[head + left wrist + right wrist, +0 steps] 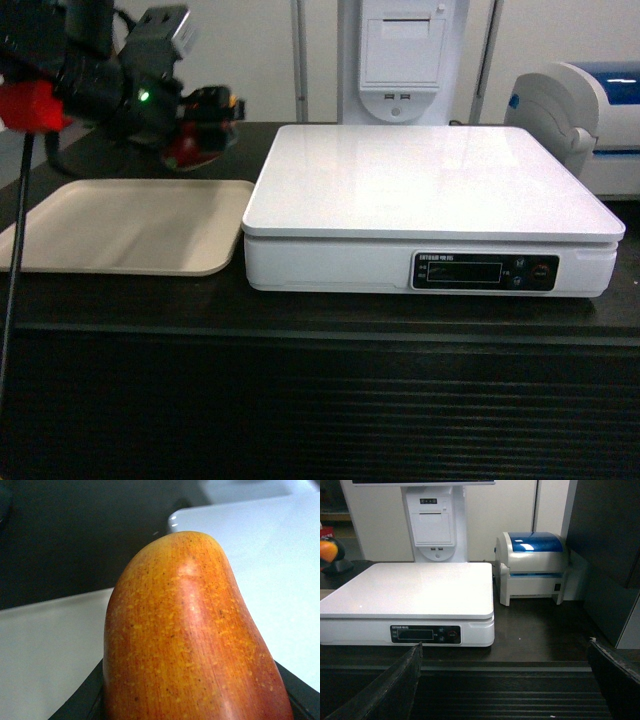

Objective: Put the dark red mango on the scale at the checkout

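Mango (195, 640): dark red w/ orange speckle, clamped in left gripper (200, 135); in the head view it hangs above the counter's back-left part, over the far edge of the tray, not touching it.
Left gripper: closed on the mango, black fingers (82, 700) pressed to both sides at the bottom of the wrist view.
Right gripper (505, 680): spread wide, nothing between the two dark fingers (395, 690); low in front of the counter's ribbed front.
Scale (430, 185): white, flat square platform, bare top; sits center-right on the counter (320, 310), display strip and red button (541, 270) facing the front edge.
Tray (130, 225): beige, just left of the scale, near the counter's left edge.
Printer (532, 567): white w/ blue lid, right of the scale, toward the back-right corner.
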